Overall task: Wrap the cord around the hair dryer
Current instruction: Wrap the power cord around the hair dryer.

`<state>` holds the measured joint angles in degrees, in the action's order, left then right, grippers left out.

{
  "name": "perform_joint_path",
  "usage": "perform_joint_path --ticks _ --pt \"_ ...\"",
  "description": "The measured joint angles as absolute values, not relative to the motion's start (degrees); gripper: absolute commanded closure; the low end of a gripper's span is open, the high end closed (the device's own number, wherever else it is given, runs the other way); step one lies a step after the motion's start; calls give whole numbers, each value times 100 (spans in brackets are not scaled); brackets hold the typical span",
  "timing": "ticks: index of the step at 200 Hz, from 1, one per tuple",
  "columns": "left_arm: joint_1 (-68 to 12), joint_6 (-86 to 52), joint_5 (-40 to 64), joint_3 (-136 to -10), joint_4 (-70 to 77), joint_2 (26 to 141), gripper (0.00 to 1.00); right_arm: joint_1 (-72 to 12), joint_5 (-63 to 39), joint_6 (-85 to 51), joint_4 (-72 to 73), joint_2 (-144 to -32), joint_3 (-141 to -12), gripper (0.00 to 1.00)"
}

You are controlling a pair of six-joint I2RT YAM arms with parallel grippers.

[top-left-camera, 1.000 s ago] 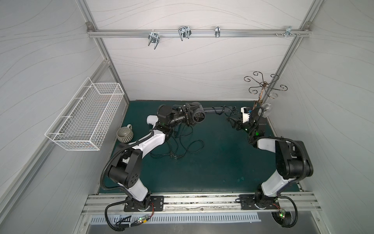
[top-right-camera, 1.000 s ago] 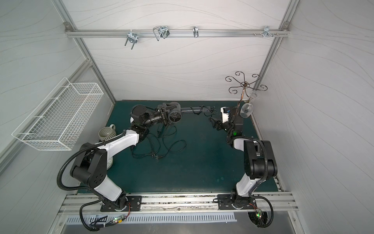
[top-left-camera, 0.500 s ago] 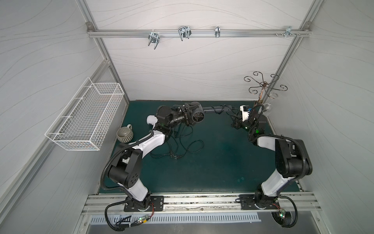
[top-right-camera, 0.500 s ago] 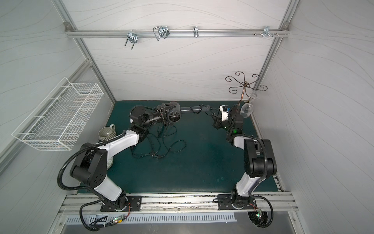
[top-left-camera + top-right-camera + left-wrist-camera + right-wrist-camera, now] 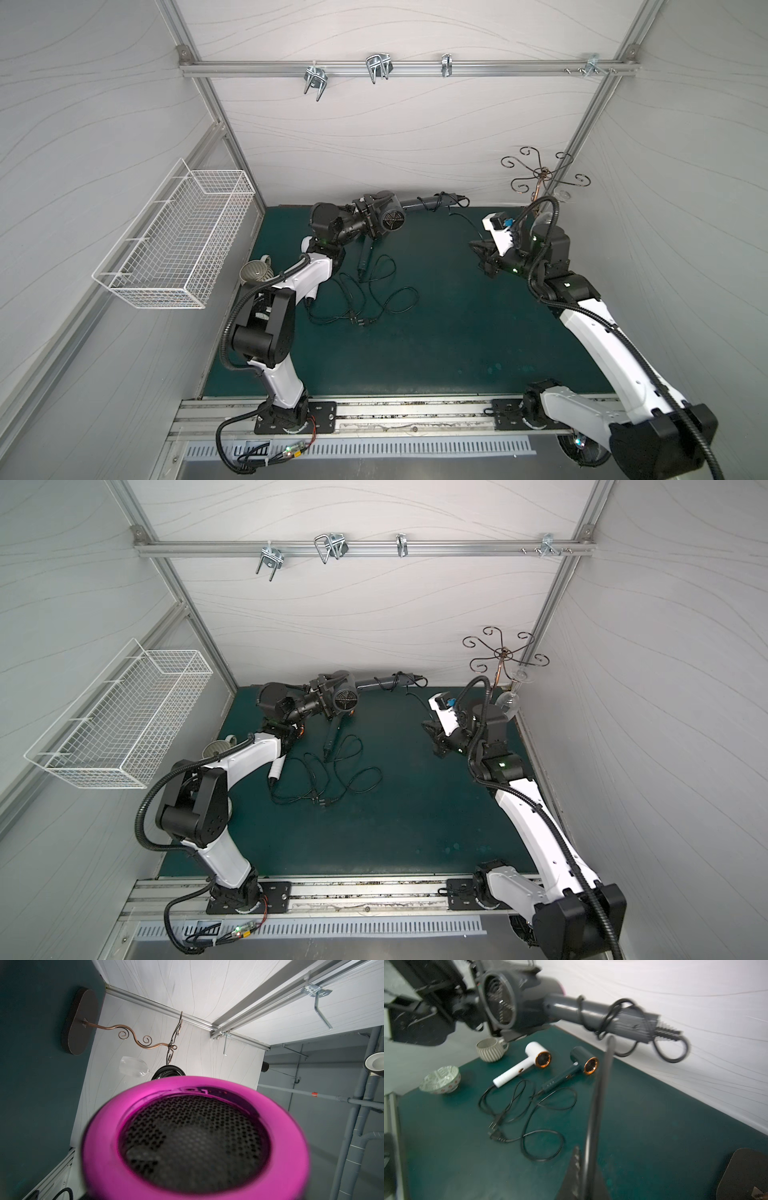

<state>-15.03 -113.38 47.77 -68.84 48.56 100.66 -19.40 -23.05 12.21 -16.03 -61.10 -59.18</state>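
My left gripper (image 5: 367,217) is shut on the head of a dark grey hair dryer (image 5: 385,212), held up near the back wall. The dryer's magenta-rimmed nozzle (image 5: 195,1138) fills the left wrist view and hides the jaws. Its handle (image 5: 593,1013) points toward the right, with a few turns of black cord (image 5: 609,1014) around it. One strand of the cord (image 5: 598,1093) runs from the handle down into my right gripper (image 5: 586,1167), which is shut on it. In both top views the right gripper (image 5: 431,728) hangs above the mat, right of the dryer.
A white dryer (image 5: 517,1070) and a dark green dryer (image 5: 571,1072) lie on the green mat with their cords (image 5: 365,299) tangled in loops. A ribbed mug (image 5: 255,272) and a patterned bowl (image 5: 440,1079) stand at the left. A wire basket (image 5: 174,245) hangs on the left wall. A glass stand (image 5: 540,183) is at the back right.
My right gripper's jaws have shut on the cord strand, and that arm's elbow has swung out toward the front-right corner. The left arm and the dryer have moved toward the back wall and a little left.
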Motion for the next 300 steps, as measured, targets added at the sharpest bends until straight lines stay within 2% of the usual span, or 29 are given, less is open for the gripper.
perform_joint_path --ticks 30,68,95,114,155,182,215,264,300 --pt "-1555 -11452 4821 -7242 5076 10359 100 -2888 -1208 1599 -2818 -6309 -6149 100" --pt "-1614 -11319 5026 -7242 5085 10361 100 -3496 -19 1774 -3776 -7332 -6539 100" --pt "-1629 -10597 5408 -7188 4589 10353 100 -3916 521 1940 -4307 -7682 -7166 100" --pt "-1660 -9592 5605 -7052 3594 10285 100 -4108 764 2051 -4567 -7693 -7703 100" --pt "-1953 -6377 5749 -7148 21 10068 100 -4171 945 2357 -4842 -7655 -8431 100" --pt "-2226 -4858 5867 -7166 -1170 9706 100 -3940 582 2648 -4890 -7688 -8541 100" --pt "-2565 -3277 5986 -7153 -1951 9137 100 -3391 -440 3006 -4810 -8005 -8836 100" --pt "-2781 -2580 6316 -6521 -1229 8197 100 -2574 -2438 3164 -4652 -8759 -9201 100" --pt "-2786 -2554 6497 -6449 -683 8034 100 -2311 -3881 3203 -4512 -9428 -9255 100"
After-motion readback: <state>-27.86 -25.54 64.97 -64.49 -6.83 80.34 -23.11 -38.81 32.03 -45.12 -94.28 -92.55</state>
